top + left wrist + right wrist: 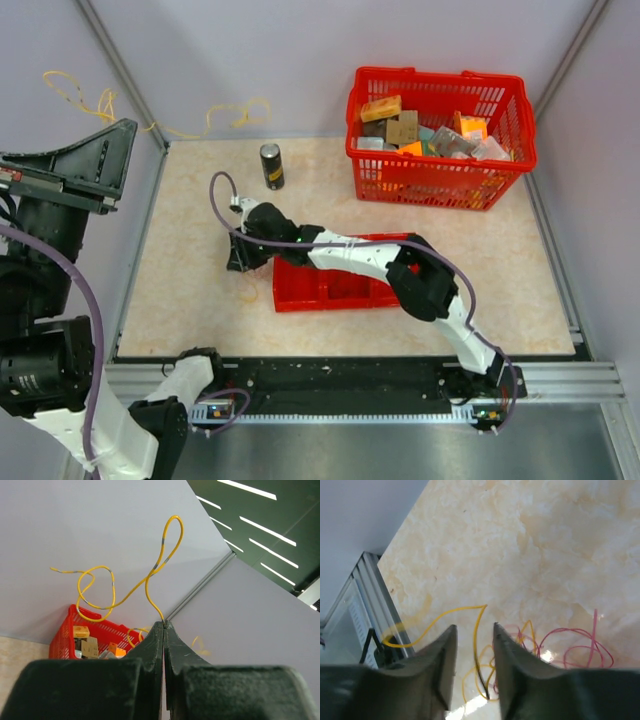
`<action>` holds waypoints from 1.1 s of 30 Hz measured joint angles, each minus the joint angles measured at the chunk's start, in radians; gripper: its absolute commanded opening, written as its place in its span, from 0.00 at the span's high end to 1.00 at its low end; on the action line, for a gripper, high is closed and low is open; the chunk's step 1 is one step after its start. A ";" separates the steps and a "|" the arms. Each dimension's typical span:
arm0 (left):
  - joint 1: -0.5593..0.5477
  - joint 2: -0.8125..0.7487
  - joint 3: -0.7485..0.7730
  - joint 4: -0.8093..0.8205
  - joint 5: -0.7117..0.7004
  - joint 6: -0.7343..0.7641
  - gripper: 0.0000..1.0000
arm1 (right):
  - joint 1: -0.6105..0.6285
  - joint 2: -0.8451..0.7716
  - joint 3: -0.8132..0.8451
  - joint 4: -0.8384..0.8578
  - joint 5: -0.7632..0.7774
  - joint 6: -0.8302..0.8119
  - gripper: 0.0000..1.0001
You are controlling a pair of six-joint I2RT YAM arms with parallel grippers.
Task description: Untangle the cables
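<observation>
Left hand (163, 625) clenched on yellow cable (150, 575) — loops held aloft above it; right hand (474, 626) released, yellow strand (475, 650) seen between its fingers, red cable (575, 642) beside on surface (520, 540)

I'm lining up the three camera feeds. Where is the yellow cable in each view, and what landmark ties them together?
Top external: yellow cable loops along the upper left.
Left wrist: centre, rising from the shut left gripper.
Right wrist: lower centre, inside the open right gripper.
Landmark: red basket, top right in top external, lower left in left wrist; absent from right wrist.
</observation>
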 measured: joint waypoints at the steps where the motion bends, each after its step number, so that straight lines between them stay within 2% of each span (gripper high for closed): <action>1: 0.000 0.003 0.002 0.003 0.000 -0.005 1.00 | -0.009 0.001 0.009 -0.018 -0.013 0.013 0.31; 2: 0.000 0.008 0.008 0.004 0.002 -0.010 1.00 | -0.022 0.001 0.023 -0.039 -0.031 0.017 0.22; 4: 0.000 0.015 0.009 0.008 0.008 -0.014 1.00 | -0.045 -0.004 0.040 -0.054 -0.055 0.022 0.17; 7: 0.000 0.004 -0.046 0.027 0.018 -0.014 1.00 | -0.071 -0.055 -0.006 -0.065 -0.064 0.023 0.14; 11: 0.000 -0.031 -0.194 0.043 0.060 -0.040 1.00 | -0.100 -0.216 -0.154 -0.104 -0.066 0.021 0.14; 18: 0.000 -0.087 -0.455 0.142 0.205 -0.125 1.00 | -0.229 -0.687 -0.460 -0.165 -0.031 -0.044 0.11; 22: 0.000 -0.127 -0.584 0.161 0.250 -0.111 1.00 | -0.307 -0.967 -0.659 -0.202 0.027 -0.087 0.09; 25: -0.016 -0.187 -0.747 0.178 0.267 -0.063 1.00 | -0.344 -1.147 -0.808 -0.251 0.053 -0.096 0.05; 27: -0.055 -0.214 -0.842 0.174 0.262 -0.027 1.00 | -0.364 -1.253 -0.886 -0.297 0.067 -0.096 0.03; 33: -0.384 -0.260 -1.170 0.187 0.104 0.100 1.00 | -0.380 -1.540 -0.965 -0.445 0.114 -0.096 0.03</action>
